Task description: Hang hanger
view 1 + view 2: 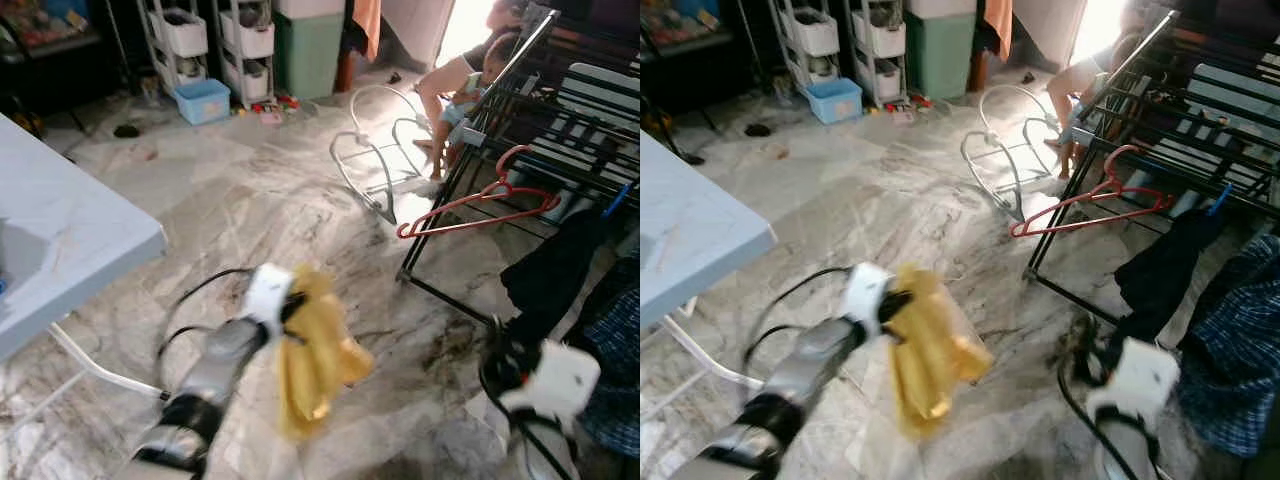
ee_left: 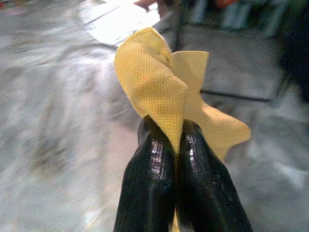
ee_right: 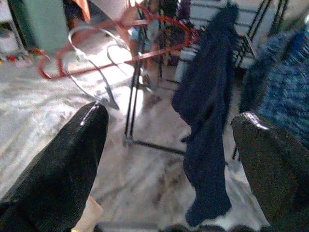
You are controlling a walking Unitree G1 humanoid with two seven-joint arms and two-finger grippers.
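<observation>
My left gripper (image 2: 175, 126) is clenched on a yellow cloth (image 1: 315, 350), held out low over the marble floor (image 1: 250, 210), left of centre. The 2 black fingers (image 2: 149, 183) are pressed together with a fold of the cloth pinched between them; the rest droops below and to the right of the wrist.

My right gripper (image 3: 169, 140) is released, fingers spread wide, nothing between them. It sits low at near right, pointing toward the black drying rack (image 1: 470, 170).

Red hanger (image 1: 478, 200): already hooked on a bar of the rack, at the rack's left side, tilted with its long end reaching left and down. Apart from both grippers.

A dark garment (image 3: 207, 111) hangs from the rack to the right of the hanger; a blue checked fabric (image 1: 615, 360) hangs further right.

Grey-blue table (image 1: 60, 240) at left. A white wire frame (image 1: 380, 150) lies on the floor at mid distance. A person (image 1: 470, 75) sits beyond the rack, far right. White shelf units (image 1: 215, 40) and a blue bin (image 1: 202, 100) at far left.
</observation>
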